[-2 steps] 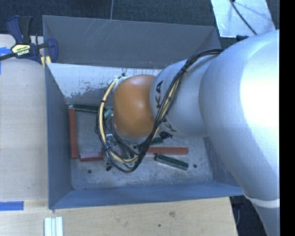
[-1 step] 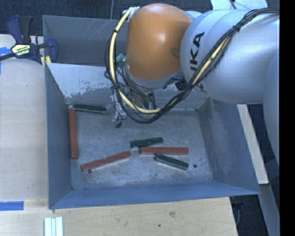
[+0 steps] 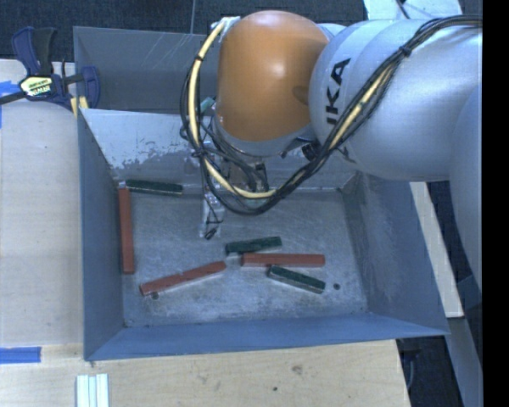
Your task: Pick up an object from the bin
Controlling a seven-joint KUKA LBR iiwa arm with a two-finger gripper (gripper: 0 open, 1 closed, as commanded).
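My gripper (image 3: 209, 225) hangs low over the middle of the bin floor, below the arm's orange cover, with nothing visible in it. Just to its right lies a short dark green stick (image 3: 253, 245), flat on the floor. A red-brown stick (image 3: 282, 260) lies right beside that one, towards the front. Another red-brown stick (image 3: 182, 279) lies slanted in front of the gripper and to its left. The gripper touches none of them.
A second dark green stick (image 3: 295, 280) lies front right. A third green stick (image 3: 153, 188) rests along the back wall at left. A long red-brown stick (image 3: 126, 231) lies along the left wall. The arm and its cables cover the bin's back right.
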